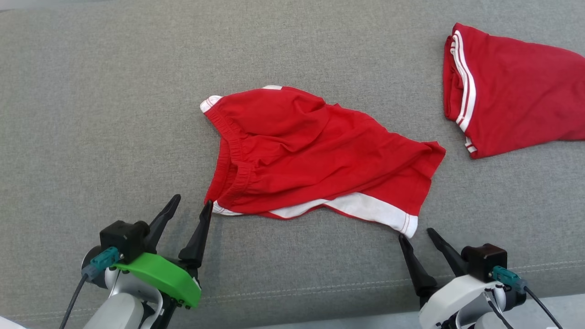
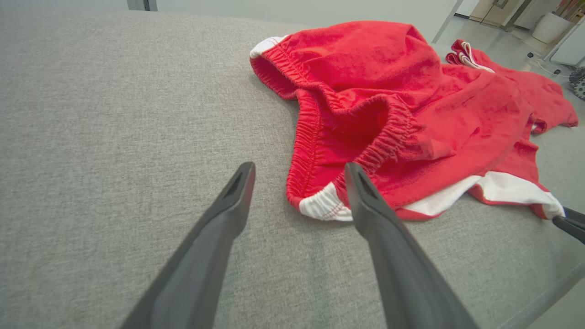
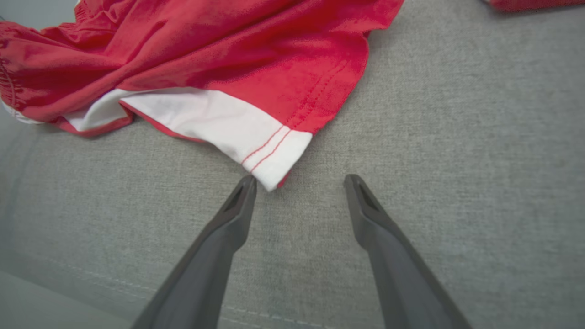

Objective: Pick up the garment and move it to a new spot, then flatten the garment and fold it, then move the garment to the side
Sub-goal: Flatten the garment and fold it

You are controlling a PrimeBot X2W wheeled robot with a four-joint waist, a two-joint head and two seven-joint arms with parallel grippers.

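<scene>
With left tool and right tool spread wide and empty beside the crumpled red-and-white fabric shorts, a shallow pinch could snag one layer only.

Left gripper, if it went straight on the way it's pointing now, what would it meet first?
Probably the red shorts: their white waistband corner lies just ahead of the open left gripper, though depth is unclear.
</scene>
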